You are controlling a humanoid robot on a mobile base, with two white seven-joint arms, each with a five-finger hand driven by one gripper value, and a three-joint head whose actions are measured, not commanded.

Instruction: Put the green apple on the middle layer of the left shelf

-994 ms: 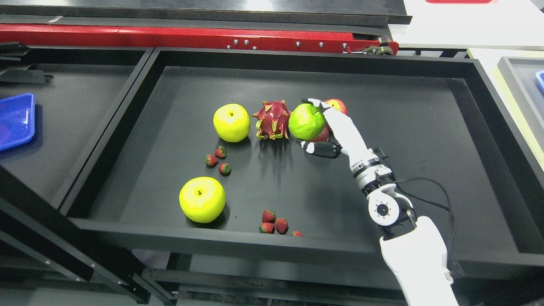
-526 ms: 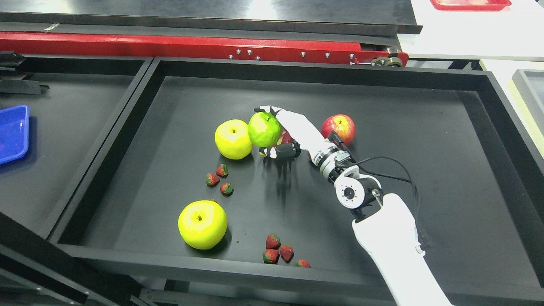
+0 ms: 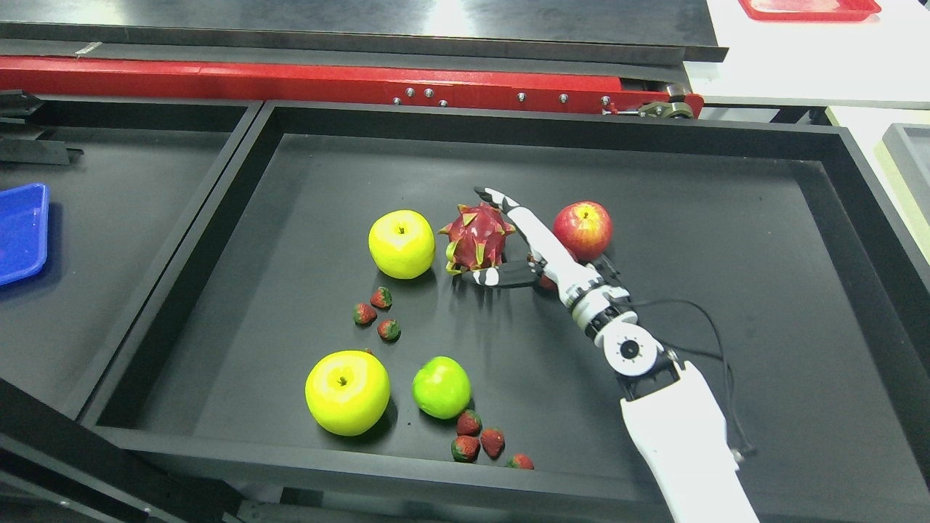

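Green apple (image 3: 441,387) dropped near front strawberries (image 3: 479,443), right hand (image 3: 519,247) now empty

Bright overhead light, sharp focus, soft shadows.

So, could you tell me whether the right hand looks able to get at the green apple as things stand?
Probably yes: the green apple lies exposed from above, though strawberries crowd its near side; the right hand is open beside the dragon fruit.

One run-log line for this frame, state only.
right hand: open, empty, beside dragon fruit | green apple: loose on tray floor, front, between yellow apple and strawberries | left arm: not in view
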